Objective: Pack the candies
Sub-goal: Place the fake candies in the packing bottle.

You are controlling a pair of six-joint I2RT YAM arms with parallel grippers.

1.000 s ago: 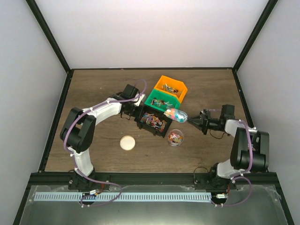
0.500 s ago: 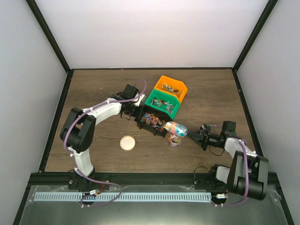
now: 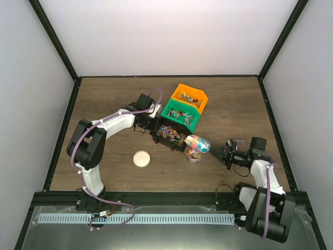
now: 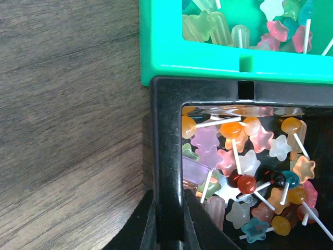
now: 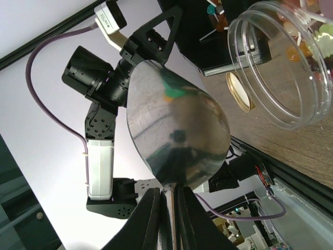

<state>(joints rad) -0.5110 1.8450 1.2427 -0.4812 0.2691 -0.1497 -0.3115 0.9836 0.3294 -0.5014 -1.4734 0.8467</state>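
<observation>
Silver scoop (image 5: 177,125) pinched by right gripper (image 5: 167,203) near jar (image 5: 291,110) rim; left gripper (image 4: 169,229) clamps black bin (image 4: 166,130) wall.

Three bins (image 3: 179,113), one jar (image 3: 193,155), one scoop (image 5: 177,130), one lid (image 3: 141,158).

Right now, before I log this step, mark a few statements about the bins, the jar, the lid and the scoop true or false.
The left tool clamps the rim of the black bin: true.
The right tool holds an empty scoop: false, it carries candies, held at the jar.
The lid covers the jar: false, it lies on the table, apart from the jar.
The green bin stands between the orange bin and the black bin: true.
</observation>
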